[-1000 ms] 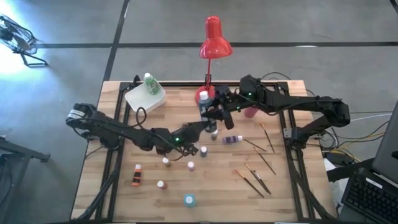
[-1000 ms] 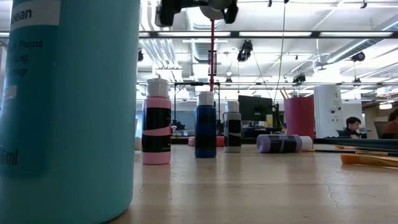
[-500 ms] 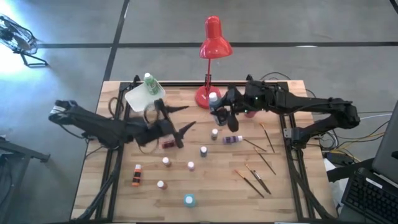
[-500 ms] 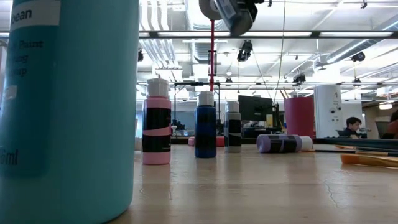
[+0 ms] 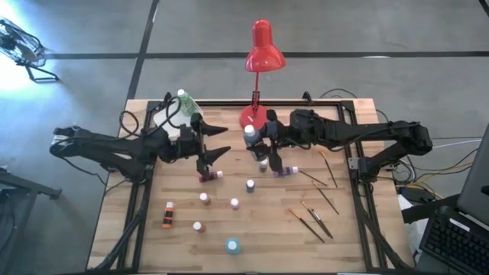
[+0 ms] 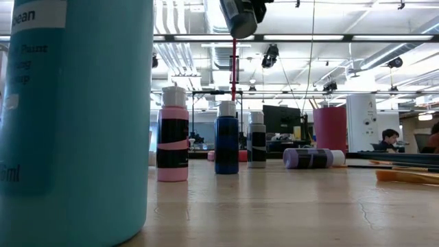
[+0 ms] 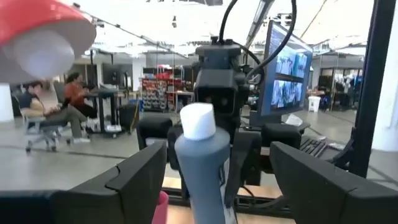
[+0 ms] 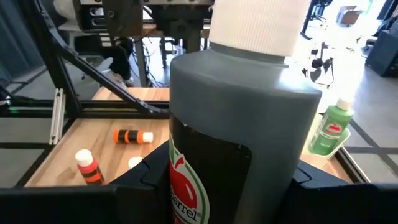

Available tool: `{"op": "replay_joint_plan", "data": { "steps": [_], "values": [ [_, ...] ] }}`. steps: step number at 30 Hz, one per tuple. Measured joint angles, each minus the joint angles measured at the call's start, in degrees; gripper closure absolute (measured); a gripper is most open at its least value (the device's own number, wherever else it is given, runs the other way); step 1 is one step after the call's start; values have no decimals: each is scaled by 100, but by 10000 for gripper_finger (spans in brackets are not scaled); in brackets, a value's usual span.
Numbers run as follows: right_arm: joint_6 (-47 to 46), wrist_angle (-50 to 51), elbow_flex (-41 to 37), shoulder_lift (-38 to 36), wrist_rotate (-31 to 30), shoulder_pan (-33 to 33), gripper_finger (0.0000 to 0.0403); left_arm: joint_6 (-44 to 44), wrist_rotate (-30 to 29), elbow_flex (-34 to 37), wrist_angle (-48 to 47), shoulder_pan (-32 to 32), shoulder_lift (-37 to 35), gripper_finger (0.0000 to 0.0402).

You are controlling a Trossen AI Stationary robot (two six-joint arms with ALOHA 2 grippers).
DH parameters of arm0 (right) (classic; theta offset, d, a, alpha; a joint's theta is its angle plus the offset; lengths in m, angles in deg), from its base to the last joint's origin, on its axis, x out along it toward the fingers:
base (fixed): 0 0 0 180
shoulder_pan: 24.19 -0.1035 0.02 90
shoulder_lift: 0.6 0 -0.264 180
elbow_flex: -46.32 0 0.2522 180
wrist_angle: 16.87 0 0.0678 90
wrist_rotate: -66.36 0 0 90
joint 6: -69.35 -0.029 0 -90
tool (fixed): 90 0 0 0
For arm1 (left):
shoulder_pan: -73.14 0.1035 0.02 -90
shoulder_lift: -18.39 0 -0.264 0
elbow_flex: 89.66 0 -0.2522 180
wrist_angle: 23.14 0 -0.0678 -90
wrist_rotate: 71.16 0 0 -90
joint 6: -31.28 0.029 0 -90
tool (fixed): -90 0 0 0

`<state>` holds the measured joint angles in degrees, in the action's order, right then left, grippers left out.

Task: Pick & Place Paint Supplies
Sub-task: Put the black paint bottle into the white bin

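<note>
In the low view the teal bottle (image 6: 72, 116) beside the pink bottle (image 6: 173, 134) was cut off, and the grey bottle (image 6: 238, 16) above it was cropped.

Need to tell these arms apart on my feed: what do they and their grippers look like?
Both arms are dark, slim and jointed, with black cables looping along them. The left gripper ends in two pointed black fingers. The right gripper is equally black and blocky.

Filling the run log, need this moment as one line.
right hand: shut on gray paint bottle, lifted above table | left hand: open, empty, facing the bottle | green bottle: in white bin
</note>
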<state>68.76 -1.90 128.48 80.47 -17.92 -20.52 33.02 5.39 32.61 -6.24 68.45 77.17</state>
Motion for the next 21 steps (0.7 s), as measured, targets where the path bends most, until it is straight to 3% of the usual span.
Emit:
{"op": "replay_joint_plan", "data": {
  "steps": [14, 21],
  "values": [
    [-69, -958, -70, 113, -143, -234, 252, 378, 92, -47, 16, 129, -43, 111],
    [169, -898, 116, 544, -125, -233, 252, -191, 292, -249, -89, 170, 133, 111]
  ]
}}
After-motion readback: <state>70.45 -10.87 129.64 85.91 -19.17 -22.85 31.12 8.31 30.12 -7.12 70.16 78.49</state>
